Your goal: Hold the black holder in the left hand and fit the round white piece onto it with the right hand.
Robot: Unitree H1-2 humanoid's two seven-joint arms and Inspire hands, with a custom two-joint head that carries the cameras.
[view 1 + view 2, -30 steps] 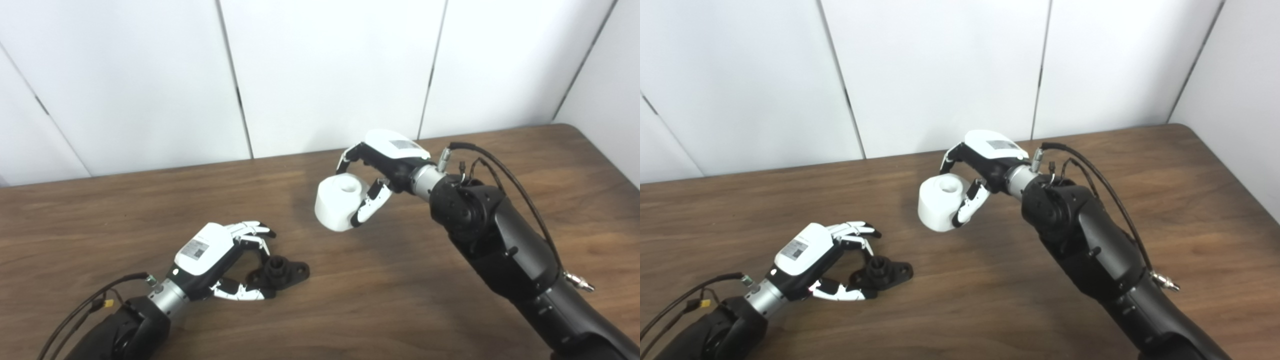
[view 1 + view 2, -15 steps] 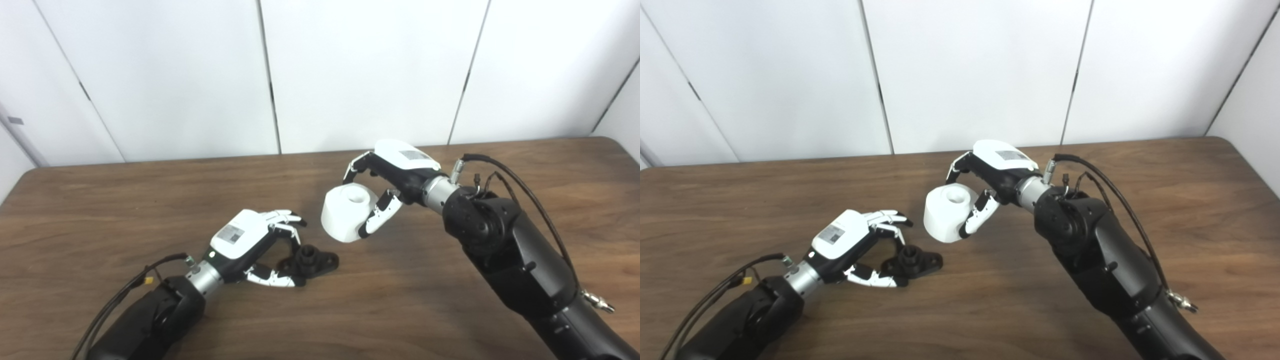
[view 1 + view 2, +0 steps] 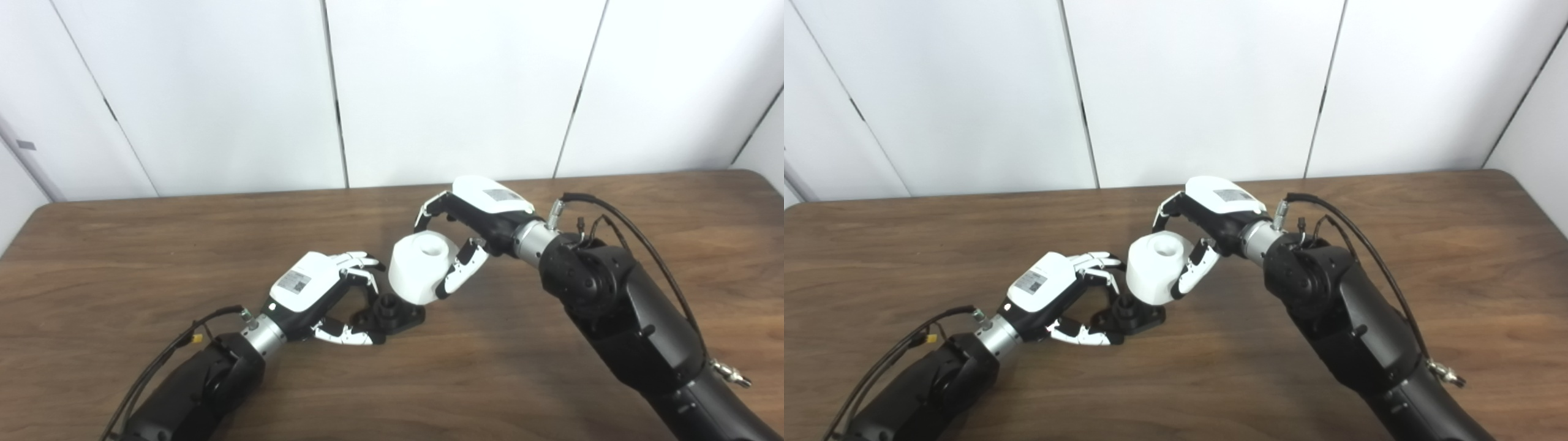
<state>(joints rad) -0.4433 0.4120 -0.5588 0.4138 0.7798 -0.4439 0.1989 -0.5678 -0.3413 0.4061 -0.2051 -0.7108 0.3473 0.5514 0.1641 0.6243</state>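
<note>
White piece held just over the black holder, mid-table

The left hand (image 3: 318, 294) has its fingers and thumb closed on the black holder (image 3: 392, 313), which rests on the wooden table (image 3: 122, 257) about midway between its side edges. The right hand (image 3: 474, 229) is clamped around the round white piece (image 3: 422, 272), which hangs tilted just above and right of the holder's post, its hole facing up.
</note>
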